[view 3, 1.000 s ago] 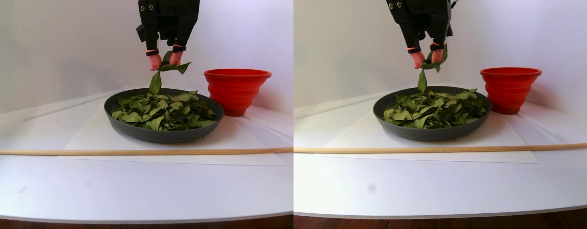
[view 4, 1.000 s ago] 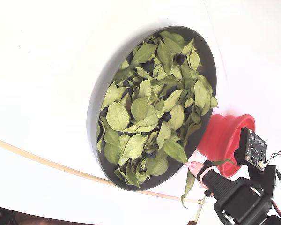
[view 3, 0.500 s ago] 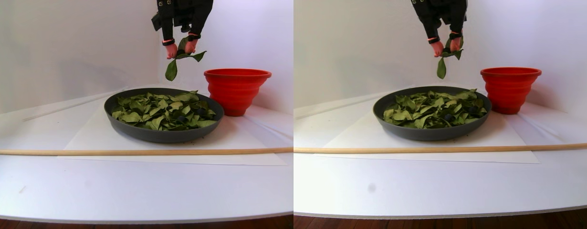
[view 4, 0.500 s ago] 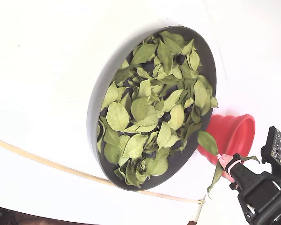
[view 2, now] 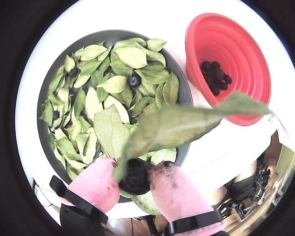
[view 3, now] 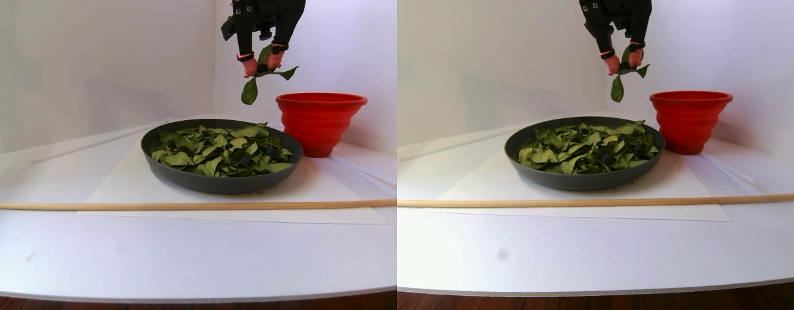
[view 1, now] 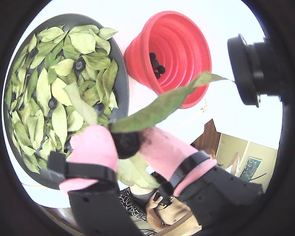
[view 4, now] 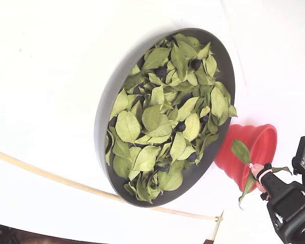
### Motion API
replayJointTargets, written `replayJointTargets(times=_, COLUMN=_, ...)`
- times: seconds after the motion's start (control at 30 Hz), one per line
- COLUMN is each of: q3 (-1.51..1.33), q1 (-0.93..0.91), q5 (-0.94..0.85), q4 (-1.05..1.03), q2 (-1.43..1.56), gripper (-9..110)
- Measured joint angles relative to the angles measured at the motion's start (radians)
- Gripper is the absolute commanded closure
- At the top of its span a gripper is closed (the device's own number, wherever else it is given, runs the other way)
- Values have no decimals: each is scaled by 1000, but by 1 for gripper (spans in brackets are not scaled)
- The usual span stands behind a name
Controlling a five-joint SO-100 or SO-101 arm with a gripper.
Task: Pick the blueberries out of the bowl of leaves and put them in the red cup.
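The gripper point(view 2: 137, 179) pinches one of the blueberries point(view 2: 134, 178) with a few leaves point(view 2: 182, 125) caught, high above the table; the bowl point(view 3: 177, 177) sits mid-table, the red cup point(view 3: 319, 123) just beside it toward the back corner.

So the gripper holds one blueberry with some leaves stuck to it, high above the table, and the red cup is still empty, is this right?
Not quite: the red cup is not empty. Both wrist views show several dark blueberries already lying at its bottom. The rest holds: the gripper is shut on one blueberry with leaves caught along, raised well above the table.
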State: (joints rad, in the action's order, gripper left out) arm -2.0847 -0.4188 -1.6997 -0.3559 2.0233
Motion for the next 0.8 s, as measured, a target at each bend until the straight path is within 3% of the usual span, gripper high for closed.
replayJointTargets(times=0.8, q3=201, q1=-104, q5=-71, q4=31, q2=-110, gripper=91)
